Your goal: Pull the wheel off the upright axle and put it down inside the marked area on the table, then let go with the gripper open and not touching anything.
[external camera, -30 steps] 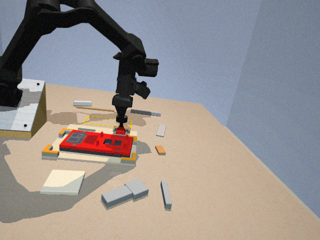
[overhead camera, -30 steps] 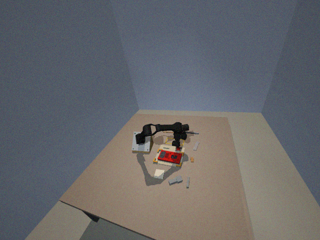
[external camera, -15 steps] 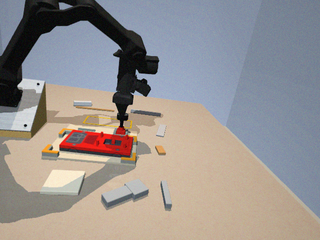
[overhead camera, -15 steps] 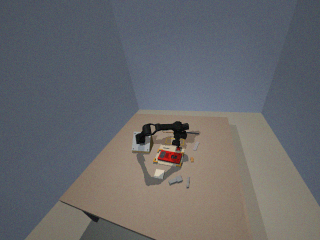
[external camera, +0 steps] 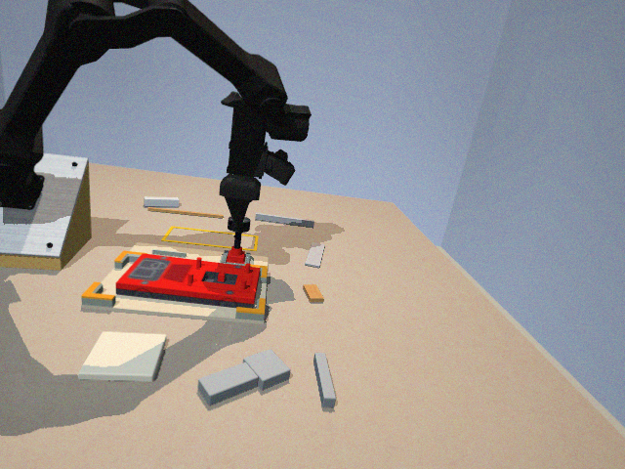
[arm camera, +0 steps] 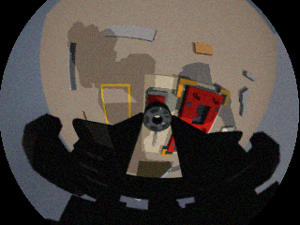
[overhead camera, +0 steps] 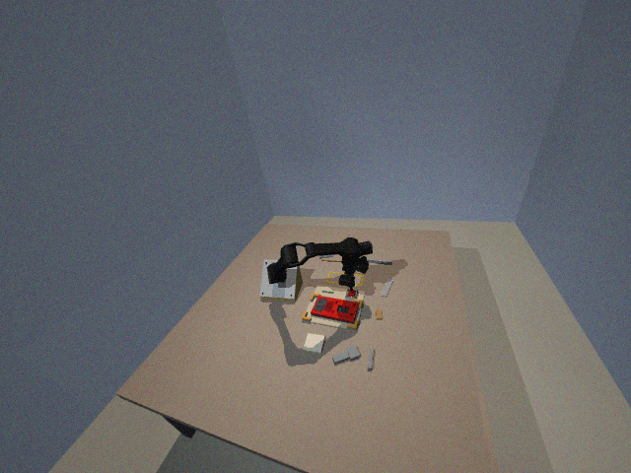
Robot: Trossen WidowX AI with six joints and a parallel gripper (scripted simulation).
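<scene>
Lifting now: hand (external camera: 238, 233) clamped on the wheel (external camera: 238, 223), raised above the axle (external camera: 235, 242); next, carry it just behind to the marked area (external camera: 212, 237).

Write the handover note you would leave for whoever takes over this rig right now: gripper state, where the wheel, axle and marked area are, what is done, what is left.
Gripper: pointing straight down, shut on the dark wheel.
Wheel: held above the red axle mount at the far end of the red fixture; whether it has fully cleared the axle is hard to tell.
Marked area: yellow outline on the table, just behind the fixture, nothing in it.
Done: wheel grasped and raised.
Left: carry it to the outline, set it down, open the gripper, back away.
</scene>
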